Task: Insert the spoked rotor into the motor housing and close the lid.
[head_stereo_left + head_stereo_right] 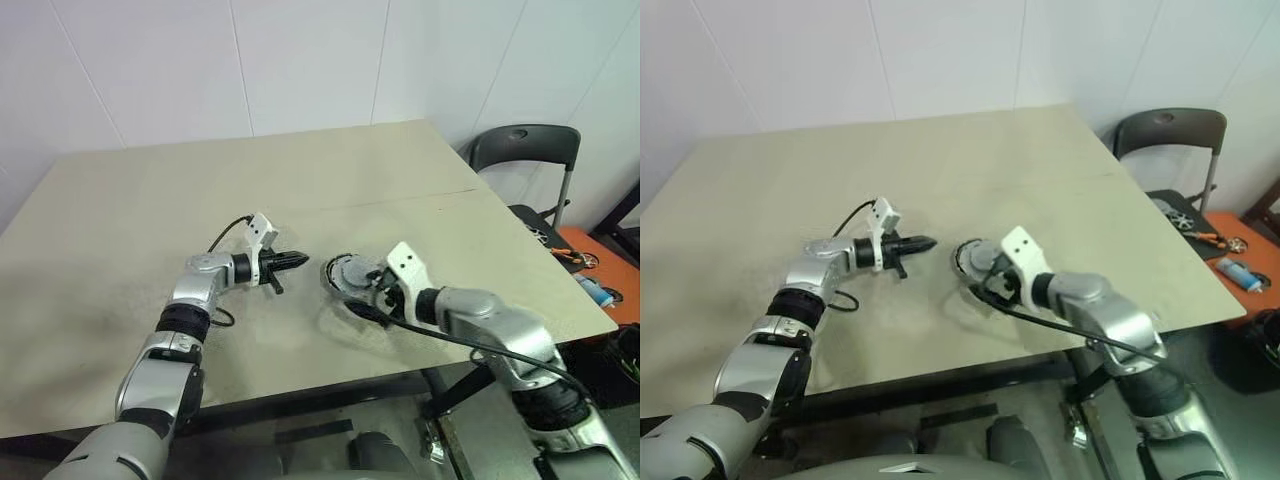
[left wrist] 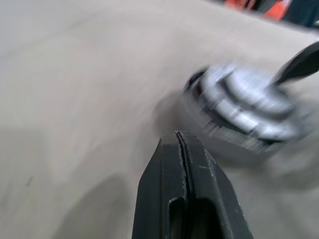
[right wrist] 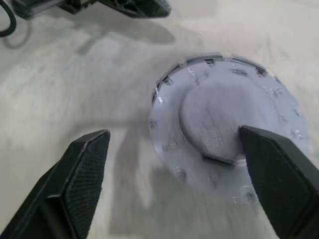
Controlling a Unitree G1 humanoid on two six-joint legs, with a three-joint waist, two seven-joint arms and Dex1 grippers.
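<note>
Centrally lid [image 3: 219, 119] on table [image 1: 150, 220], edges distant

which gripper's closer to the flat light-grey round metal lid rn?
Right. The right gripper hangs open just above the flat light-grey round metal lid, one finger over it, the other off its left side. The left gripper is shut, off to the lid's side, clear of it.

The left gripper [image 2: 180, 137] was seen with its two black fingers pressed together, nothing between them. Just beyond its tip, the motor housing [image 2: 239, 117] stood on the beige table [image 2: 75, 99], capped by the lid [image 2: 251, 97].
</note>
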